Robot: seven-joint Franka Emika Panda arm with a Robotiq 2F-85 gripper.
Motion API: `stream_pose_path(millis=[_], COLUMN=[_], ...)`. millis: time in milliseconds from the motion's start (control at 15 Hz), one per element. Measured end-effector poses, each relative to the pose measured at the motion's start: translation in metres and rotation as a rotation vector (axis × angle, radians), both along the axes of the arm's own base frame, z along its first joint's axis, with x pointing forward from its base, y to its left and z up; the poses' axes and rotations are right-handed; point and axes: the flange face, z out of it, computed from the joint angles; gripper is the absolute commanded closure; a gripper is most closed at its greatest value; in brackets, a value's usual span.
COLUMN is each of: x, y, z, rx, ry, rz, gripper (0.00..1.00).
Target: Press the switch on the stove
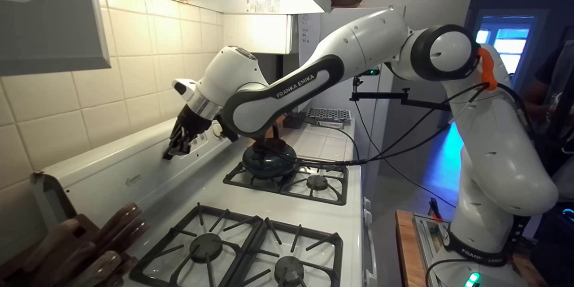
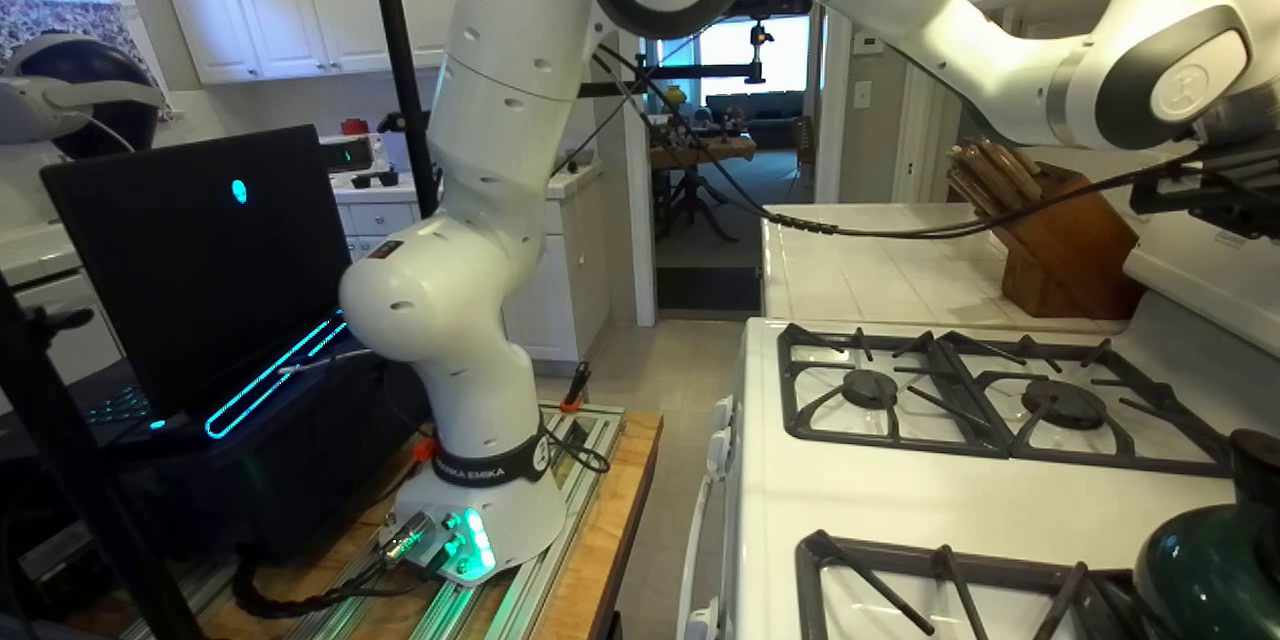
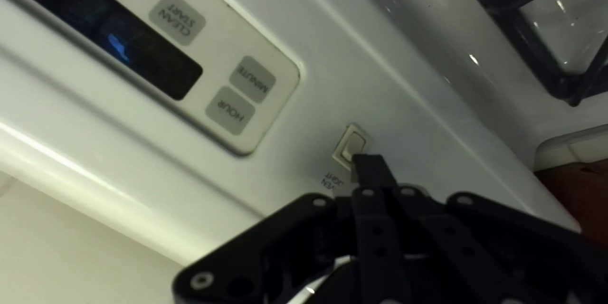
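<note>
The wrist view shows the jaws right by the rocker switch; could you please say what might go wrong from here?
The shut jaws hide a corner of the rocker switch, so a press might slip onto the stove's back panel. The MINUTE button sits nearby; drifting that way could press it. In both exterior views, cables sag below the arm and, if it dips, might catch on a grate.
</note>
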Motion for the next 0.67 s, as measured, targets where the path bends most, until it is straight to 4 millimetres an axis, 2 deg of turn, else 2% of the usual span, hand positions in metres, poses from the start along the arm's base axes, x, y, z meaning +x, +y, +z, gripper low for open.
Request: stream_pose_path(millis=[667], x=[-0.0022], y=[-0.004], z=[0.0016], rx=[-0.032], ry=[0.036], rz=[-0.011], gripper=[1.0])
